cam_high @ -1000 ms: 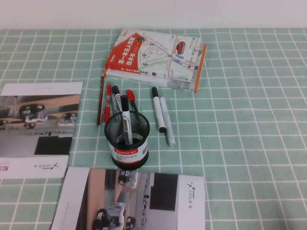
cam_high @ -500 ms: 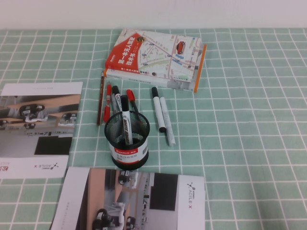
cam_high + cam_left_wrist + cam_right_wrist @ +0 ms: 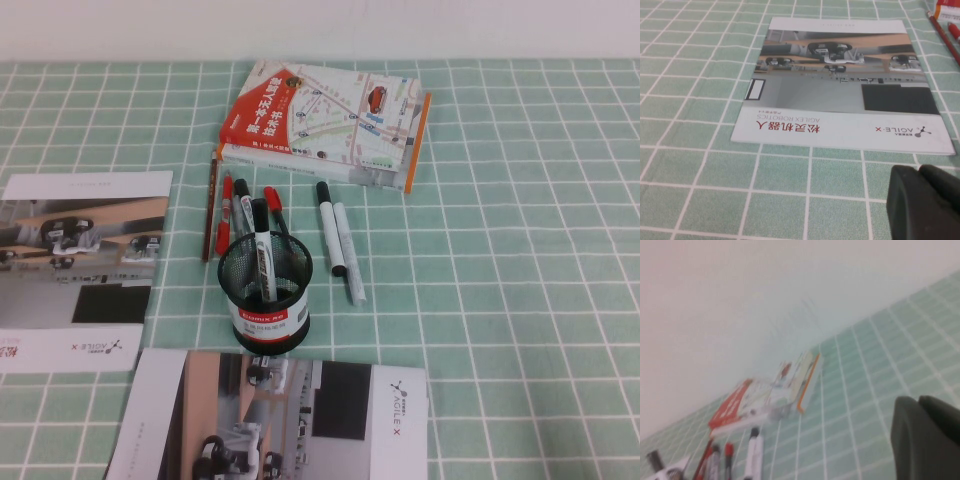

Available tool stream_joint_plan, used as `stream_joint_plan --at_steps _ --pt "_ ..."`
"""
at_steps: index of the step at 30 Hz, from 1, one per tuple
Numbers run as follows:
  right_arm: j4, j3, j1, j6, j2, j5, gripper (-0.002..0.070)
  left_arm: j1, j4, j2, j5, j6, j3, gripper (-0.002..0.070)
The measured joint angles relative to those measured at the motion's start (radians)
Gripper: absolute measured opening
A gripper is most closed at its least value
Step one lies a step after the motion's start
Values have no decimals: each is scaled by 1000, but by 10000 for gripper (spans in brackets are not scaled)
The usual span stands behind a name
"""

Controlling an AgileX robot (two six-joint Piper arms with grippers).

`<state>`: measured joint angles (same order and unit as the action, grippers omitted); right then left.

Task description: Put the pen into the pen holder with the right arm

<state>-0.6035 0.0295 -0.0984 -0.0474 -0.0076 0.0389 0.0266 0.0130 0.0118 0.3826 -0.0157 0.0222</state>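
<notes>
Right pincer (image 3: 927, 440) hangs well apart from pen holder (image 3: 267, 292); left pincer (image 3: 925, 202) by brochure (image 3: 840, 85).

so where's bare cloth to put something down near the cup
Right of the two loose pens, the cloth is bare to the table's right edge. Crowded: book behind the cup, pens at its left rear, brochures left and front. Left tool and right tool appear only in wrist views.

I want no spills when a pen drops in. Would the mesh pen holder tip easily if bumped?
Probably fairly easily: the pen holder is open wire mesh, likely light, and its one pen sticks out above the rim. Its wide base should help. The left gripper and right gripper are both away from it.
</notes>
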Motion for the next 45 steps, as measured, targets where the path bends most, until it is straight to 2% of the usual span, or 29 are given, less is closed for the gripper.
stream_joint_plan --at_steps 4,9,17,23,35,41,45 --pt "-61 -54 3 0 65 109 -19 0 0 0 0 0 0 -4" --pt "-44 -229 5 0 275 279 -19 0 0 0 0 0 0 -4" --pt "85 -586 5 -3 716 627 -19 0 0 0 0 0 0 -4" --pt "130 -803 -7 -19 1032 744 -19 0 0 0 0 0 0 -4" --pt "376 -1311 -332 169 1591 789 -19 0 0 0 0 0 0 -4" --pt "402 -1587 -425 183 1845 850 -17 0 0 0 0 0 0 -4" --pt "408 -1760 -459 204 1989 914 27 0 0 0 0 0 0 -4"
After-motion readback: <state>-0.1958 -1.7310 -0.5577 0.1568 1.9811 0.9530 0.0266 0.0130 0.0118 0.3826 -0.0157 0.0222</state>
